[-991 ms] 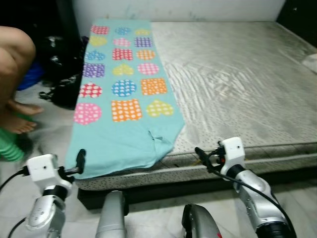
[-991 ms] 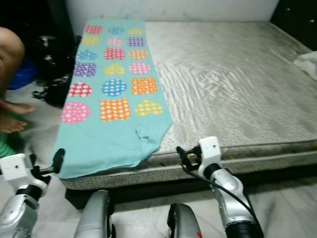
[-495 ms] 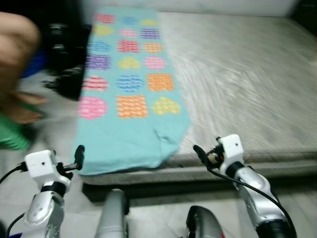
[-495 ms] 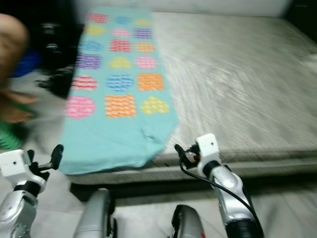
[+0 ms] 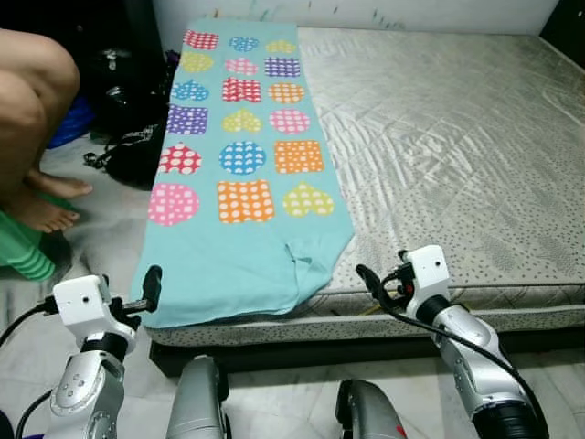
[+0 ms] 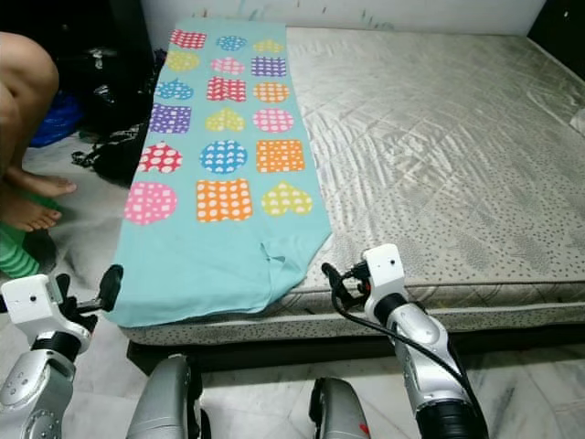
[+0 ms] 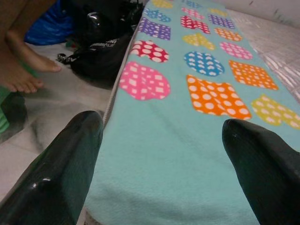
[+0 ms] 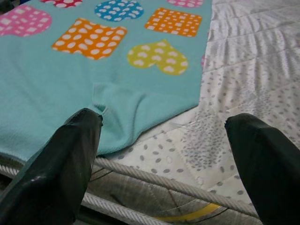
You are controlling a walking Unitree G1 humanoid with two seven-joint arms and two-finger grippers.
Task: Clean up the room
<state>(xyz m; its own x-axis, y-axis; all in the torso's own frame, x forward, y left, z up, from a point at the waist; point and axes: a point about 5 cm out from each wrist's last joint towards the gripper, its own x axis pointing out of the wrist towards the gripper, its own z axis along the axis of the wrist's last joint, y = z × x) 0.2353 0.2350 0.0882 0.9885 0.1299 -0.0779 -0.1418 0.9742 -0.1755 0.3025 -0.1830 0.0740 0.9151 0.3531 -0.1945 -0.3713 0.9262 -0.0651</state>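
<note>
The mattress [image 5: 457, 137] is the biggest thing we see: one grey quilted mattress, and its far right side is cut off by the edge of the head views. On the mattress, along its left side, lies one turquoise blanket [image 5: 239, 247] with coloured dotted patches. We count eighteen patches, in six rows of three: hearts, squares and rounds. The near end of the blanket is a little wrinkled and reaches the front edge of the mattress.

To the left of the mattress, a person sits; we see only one bent knee [image 5: 32, 87] and two bare feet [image 5: 46, 206], the rest is cut off. Between the person and the mattress lie dark bags [image 5: 128, 128] with a black strap; how many bags there are we cannot make out, they melt together in the shade. Something blue [image 5: 71, 119] is behind the knee, and something green [image 5: 23, 256] is under the feet, both mostly hidden.

We have two grippers. The left gripper [image 7: 161, 140] hovers near the front left corner of the mattress, fingers spread wide apart over the blanket's near end. The right gripper [image 8: 164, 136] hovers at the front edge of the mattress, beside the blanket's near right corner, fingers also spread wide, holding nothing.
</note>
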